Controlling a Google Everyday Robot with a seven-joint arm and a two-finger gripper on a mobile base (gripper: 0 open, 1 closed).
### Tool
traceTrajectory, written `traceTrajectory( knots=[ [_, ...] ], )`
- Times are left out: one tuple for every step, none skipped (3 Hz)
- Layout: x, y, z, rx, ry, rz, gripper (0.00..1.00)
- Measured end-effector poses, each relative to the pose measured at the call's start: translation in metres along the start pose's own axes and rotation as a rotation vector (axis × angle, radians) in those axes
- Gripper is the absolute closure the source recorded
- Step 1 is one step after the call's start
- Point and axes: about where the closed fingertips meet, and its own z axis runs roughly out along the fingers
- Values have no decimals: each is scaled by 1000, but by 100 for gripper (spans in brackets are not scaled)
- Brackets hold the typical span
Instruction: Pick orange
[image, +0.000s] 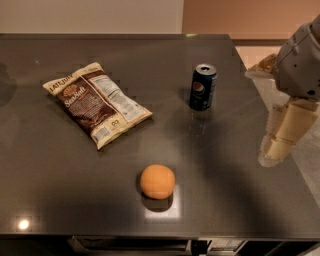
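The orange (157, 181) is a small round matte fruit lying on the dark table (60, 180) near its front edge, a little left of centre. My gripper (280, 137) hangs at the far right, above the table's right edge, well to the right of the orange and apart from it. Its pale fingers point down and hold nothing.
A blue soda can (203, 87) stands upright behind and to the right of the orange. A brown and white snack bag (96, 102) lies flat at the left. The table's right edge runs just under the gripper; floor lies beyond.
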Motion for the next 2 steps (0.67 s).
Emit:
traceTrajectory(
  knots=[
    [-20,17,15,-40,-57,-70,0],
    [-42,34,37,-65,-85,-135,0]
  ],
)
